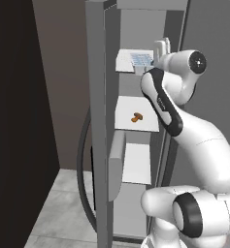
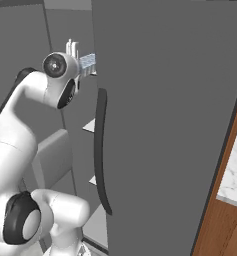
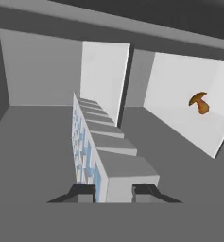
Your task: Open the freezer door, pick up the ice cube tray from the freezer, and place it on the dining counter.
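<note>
Left base view: the freezer door [image 1: 98, 121] stands open, edge-on, well left of the gripper [image 1: 157, 54]. The gripper reaches into the freezer [image 1: 136, 29] at the top shelf, where the ice cube tray [image 1: 141, 59] sits at the fingers. A small brown food item [image 1: 137, 116] lies on the white shelf [image 1: 136, 114] below the gripper.

Right base view: the gripper [image 2: 76, 50] stands at the freezer opening with the ice cube tray [image 2: 87, 61] just beside it. The plain grey door [image 2: 165, 125] lies to its right, and the dining counter [image 2: 235, 172] far right and lower.

Hand view: the gripper [image 3: 112, 191] pinches the ice cube tray [image 3: 101, 151], one finger on each side, the tray stretching away from it on edge. The brown item [image 3: 199, 102] lies upper right on its shelf.
</note>
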Tool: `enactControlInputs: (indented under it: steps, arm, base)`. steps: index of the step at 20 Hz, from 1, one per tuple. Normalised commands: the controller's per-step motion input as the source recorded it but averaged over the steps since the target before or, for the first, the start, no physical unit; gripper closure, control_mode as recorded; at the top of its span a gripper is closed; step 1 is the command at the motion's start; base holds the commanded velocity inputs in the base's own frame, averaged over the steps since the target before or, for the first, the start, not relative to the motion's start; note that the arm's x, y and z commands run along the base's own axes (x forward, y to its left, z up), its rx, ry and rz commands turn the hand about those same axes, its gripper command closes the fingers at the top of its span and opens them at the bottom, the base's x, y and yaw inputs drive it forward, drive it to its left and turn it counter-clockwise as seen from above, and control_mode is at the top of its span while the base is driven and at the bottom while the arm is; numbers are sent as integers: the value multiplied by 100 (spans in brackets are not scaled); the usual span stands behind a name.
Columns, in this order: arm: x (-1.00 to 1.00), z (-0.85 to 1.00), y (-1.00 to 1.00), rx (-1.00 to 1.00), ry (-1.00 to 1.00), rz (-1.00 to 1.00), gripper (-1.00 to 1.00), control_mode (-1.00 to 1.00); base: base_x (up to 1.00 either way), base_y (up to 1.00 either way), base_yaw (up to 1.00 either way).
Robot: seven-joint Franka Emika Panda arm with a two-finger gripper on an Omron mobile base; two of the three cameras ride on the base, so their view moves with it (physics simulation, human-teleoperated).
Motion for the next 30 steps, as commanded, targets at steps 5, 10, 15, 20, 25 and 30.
enactControlInputs:
  steps: [5,10,15,20,25,30]
  arm:
    - [-67,1,2,-1,12,0,100,-100]
    - [-79,0,0,0,2,1,100,-100]
    - [-76,0,0,0,0,2,100,-100]
    - [-75,0,0,0,0,2,100,-100]
    - [-73,0,2,0,0,1,100,-100]
    - [-64,0,3,0,0,0,100,-100]
  base:
    - [0,0,0]
    - [0,0,0]
    - [0,0,0]
    - [0,0,0]
    - [0,0,0]
    - [0,0,0]
